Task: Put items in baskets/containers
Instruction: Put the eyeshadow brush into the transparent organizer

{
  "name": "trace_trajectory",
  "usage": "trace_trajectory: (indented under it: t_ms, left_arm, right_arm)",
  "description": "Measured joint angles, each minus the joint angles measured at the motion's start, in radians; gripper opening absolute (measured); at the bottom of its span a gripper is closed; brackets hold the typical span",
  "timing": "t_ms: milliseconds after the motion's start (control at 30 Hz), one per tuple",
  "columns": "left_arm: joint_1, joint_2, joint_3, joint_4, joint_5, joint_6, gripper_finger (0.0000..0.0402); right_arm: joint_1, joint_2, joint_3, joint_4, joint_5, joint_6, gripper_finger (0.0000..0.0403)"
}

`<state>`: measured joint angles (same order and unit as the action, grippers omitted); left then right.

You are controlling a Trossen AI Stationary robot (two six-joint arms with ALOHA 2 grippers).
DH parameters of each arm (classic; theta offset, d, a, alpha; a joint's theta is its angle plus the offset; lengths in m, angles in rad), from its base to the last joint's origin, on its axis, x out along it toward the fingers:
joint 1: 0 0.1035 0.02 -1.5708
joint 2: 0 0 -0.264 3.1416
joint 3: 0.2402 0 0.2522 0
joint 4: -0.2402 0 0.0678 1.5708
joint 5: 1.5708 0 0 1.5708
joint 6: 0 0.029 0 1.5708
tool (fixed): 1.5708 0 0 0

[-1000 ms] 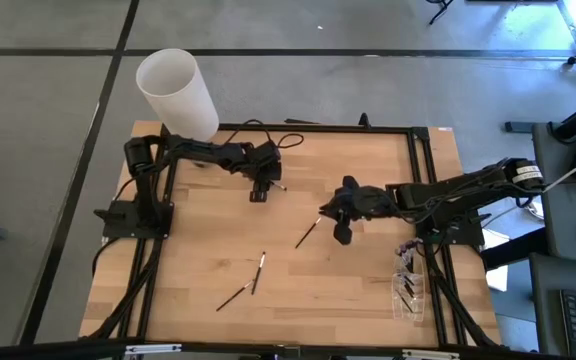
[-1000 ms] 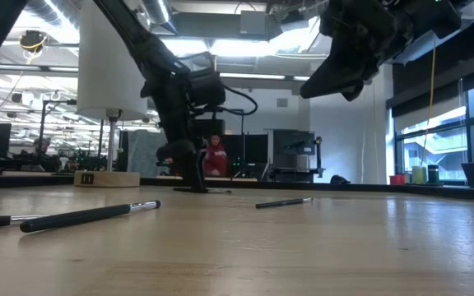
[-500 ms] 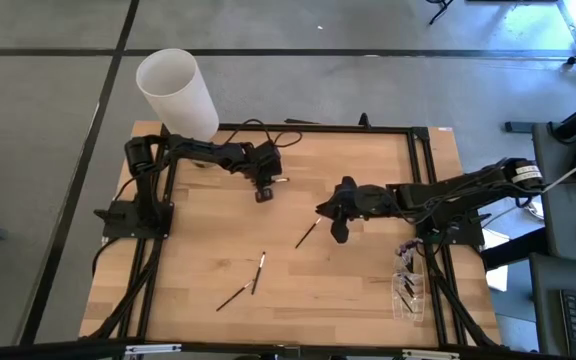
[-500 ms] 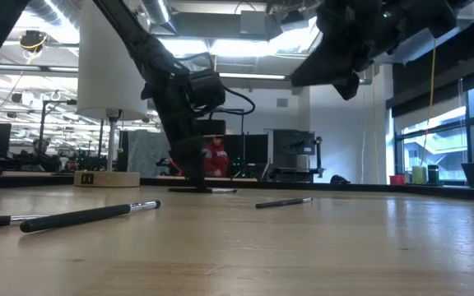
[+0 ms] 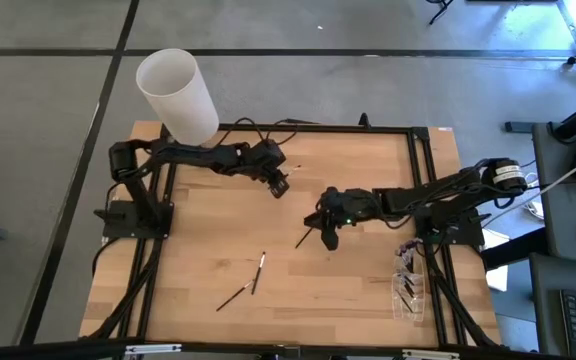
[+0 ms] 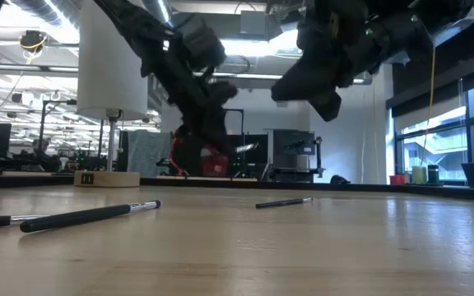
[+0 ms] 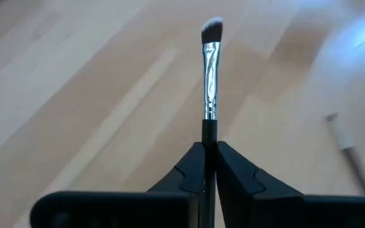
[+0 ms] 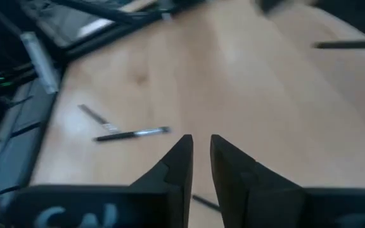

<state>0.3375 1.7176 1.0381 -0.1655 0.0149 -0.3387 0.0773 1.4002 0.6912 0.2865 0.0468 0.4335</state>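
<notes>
**Brush in hand**

My left pincer [image 7: 209, 166] is clamped on a makeup brush [image 7: 210, 76] by its black handle, raised off the desk [image 5: 368, 290]. It seems light, stiff and slippery, so hold the handle. My right pincer [image 8: 199, 161], slightly parted and empty, hovers over another brush [image 5: 305, 236].
</notes>
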Motion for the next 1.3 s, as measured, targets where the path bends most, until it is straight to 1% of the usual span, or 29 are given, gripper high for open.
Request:
trace_trajectory:
  t_ms: [67,133,233,433,567,633,700,800,900,967,1033,1100,1300]
  left_arm:
    - [-0.027,-0.021,-0.001,0.019,-0.006,-0.031,0.0026]
    - [-0.066,-0.034,-0.001,0.053,-0.022,-0.052,0.0033]
    - [-0.137,-0.042,-0.001,0.118,-0.093,-0.073,0.0037]
    - [-0.267,-0.041,-0.001,0.210,-0.238,-0.106,0.0032]
    - [-0.318,-0.041,-0.001,0.230,-0.336,-0.133,0.0036]
    - [-0.327,-0.041,-0.001,0.233,-0.367,-0.154,0.0037]
    - [-0.333,-0.042,-0.022,0.287,-0.387,-0.169,0.0037]
    - [-0.338,-0.042,-0.115,0.490,-0.369,-0.206,0.0034]
    - [-0.332,-0.041,-0.223,0.778,-0.288,-0.250,0.0032]
    - [-0.328,-0.036,-0.286,0.948,-0.252,-0.272,0.0032]
    - [-0.328,-0.034,-0.334,1.060,-0.227,-0.277,0.0033]
    - [-0.329,-0.035,-0.356,1.123,-0.208,-0.277,0.0033]
    - [-0.344,-0.034,-0.370,1.128,-0.203,-0.253,0.0032]
  right_arm:
    - [-0.014,-0.001,-0.015,-0.004,0.028,0.003,0.0055]
    - [-0.029,-0.005,-0.042,-0.001,0.030,0.017,0.0055]
    - [-0.054,-0.009,-0.094,0.060,-0.008,0.039,0.0055]
    - [-0.111,-0.022,-0.199,0.267,-0.096,0.077,0.0057]
    - [-0.146,-0.057,-0.254,0.346,-0.153,0.091,0.0078]
    - [-0.157,-0.080,-0.277,0.351,-0.142,0.090,0.0094]
    - [-0.160,-0.094,-0.292,0.371,-0.106,0.090,0.0112]
    - [-0.159,-0.099,-0.299,0.406,-0.071,0.085,0.0137]
    - [-0.150,-0.099,-0.299,0.429,-0.033,0.073,0.0157]
    - [-0.138,-0.099,-0.299,0.445,0.006,0.059,0.0167]
    - [-0.126,-0.099,-0.299,0.469,0.046,0.054,0.0173]
    - [-0.116,-0.098,-0.299,0.505,0.065,0.038,0.0176]
    - [-0.083,-0.098,-0.299,0.626,0.067,-0.011,0.0177]
